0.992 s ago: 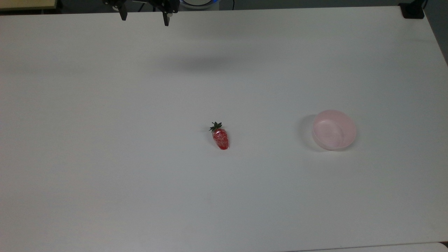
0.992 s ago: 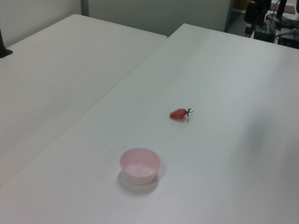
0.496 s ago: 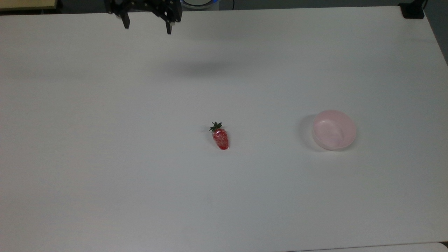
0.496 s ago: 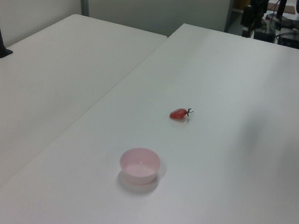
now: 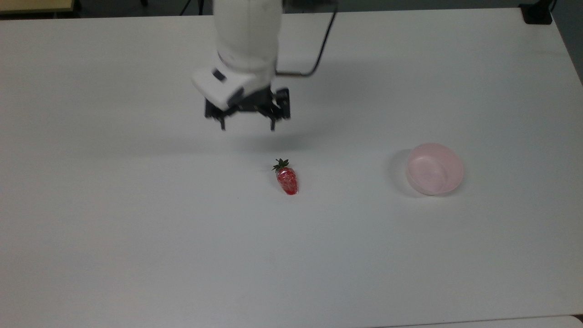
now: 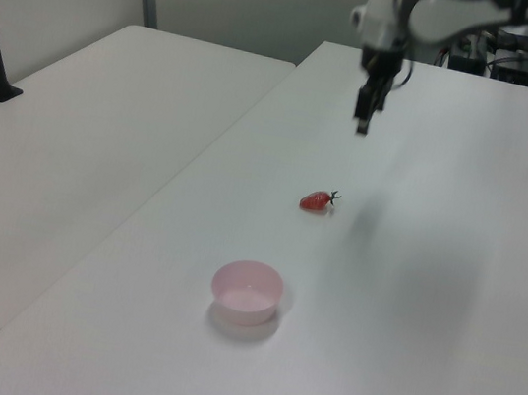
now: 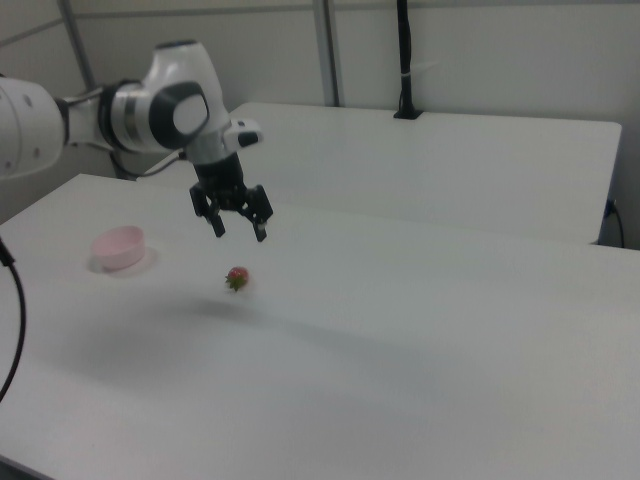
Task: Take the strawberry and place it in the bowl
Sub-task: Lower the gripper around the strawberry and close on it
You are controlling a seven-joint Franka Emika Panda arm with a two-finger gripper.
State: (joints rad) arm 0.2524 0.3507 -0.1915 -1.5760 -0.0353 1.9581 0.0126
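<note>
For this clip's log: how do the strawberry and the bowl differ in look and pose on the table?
The strawberry is glossy red with a dark green cap; the bowl is plain pale pink. The strawberry is elongated and lies on its side; the bowl is round, upright and empty. The strawberry is clearly smaller than the bowl. Both rest on the white table, apart from the hand.
</note>
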